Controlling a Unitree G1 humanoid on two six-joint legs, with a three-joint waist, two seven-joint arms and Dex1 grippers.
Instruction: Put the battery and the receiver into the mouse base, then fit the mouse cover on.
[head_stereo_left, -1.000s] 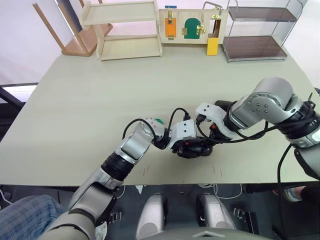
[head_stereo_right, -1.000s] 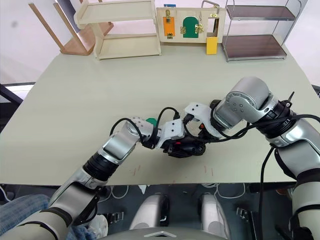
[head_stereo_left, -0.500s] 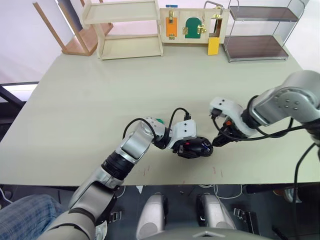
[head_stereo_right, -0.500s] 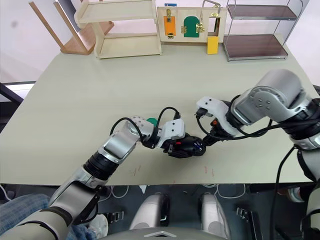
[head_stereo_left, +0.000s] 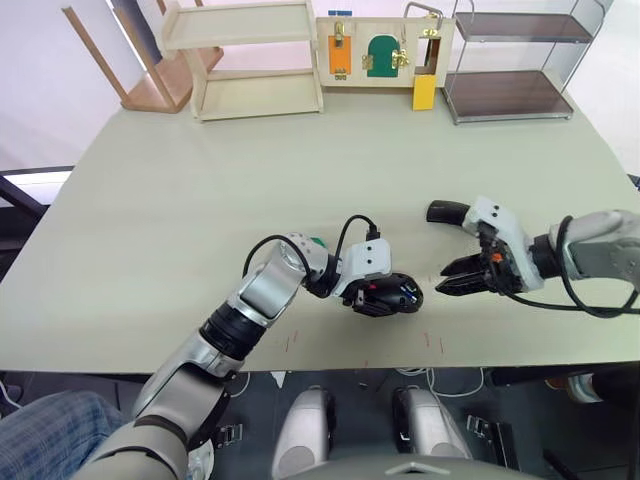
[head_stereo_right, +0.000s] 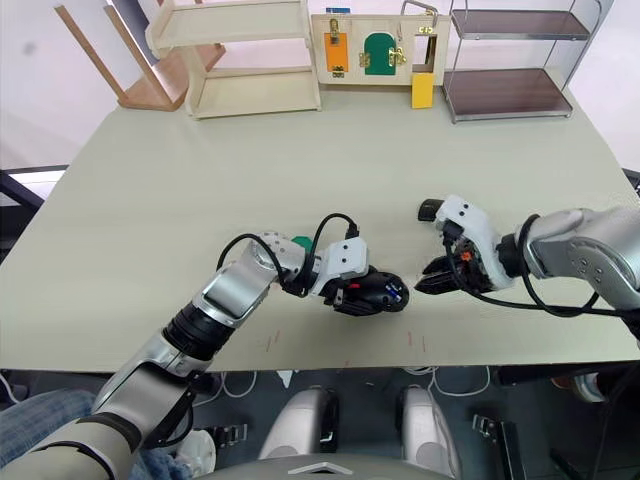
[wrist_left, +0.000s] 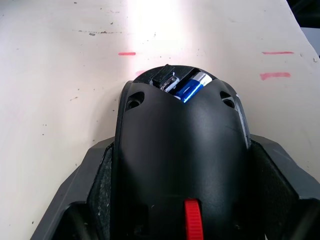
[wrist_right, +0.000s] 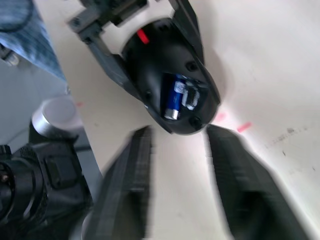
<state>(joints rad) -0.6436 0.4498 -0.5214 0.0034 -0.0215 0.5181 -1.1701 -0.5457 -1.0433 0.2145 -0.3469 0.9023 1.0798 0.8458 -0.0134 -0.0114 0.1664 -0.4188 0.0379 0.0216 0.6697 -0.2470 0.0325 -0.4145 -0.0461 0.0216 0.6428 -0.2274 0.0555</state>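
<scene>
My left gripper (head_stereo_left: 380, 294) is shut on the black mouse base (head_stereo_left: 400, 298), holding it on the table near the front edge. In the left wrist view the blue battery (wrist_left: 190, 87) lies in the open compartment, and a small dark and silver piece beside it looks like the receiver (wrist_left: 167, 80). My right gripper (head_stereo_left: 455, 280) hovers open and empty just right of the base, fingertips pointing at it. The right wrist view shows the battery (wrist_right: 174, 97) too. The glossy black mouse cover (head_stereo_left: 443, 211) lies on the table behind the right gripper.
A green disc (head_stereo_left: 317, 241) sits behind my left wrist. A wooden shelf (head_stereo_left: 250, 60), a latch board (head_stereo_left: 385, 50), a yellow block (head_stereo_left: 426, 93) and a metal rack (head_stereo_left: 515, 60) line the far edge. Red marks (head_stereo_left: 432, 340) lie near the front edge.
My right gripper has pulled back to the right, away from the mouse base, with nothing in it. The battery now shows in the base. The left gripper has stayed put.
</scene>
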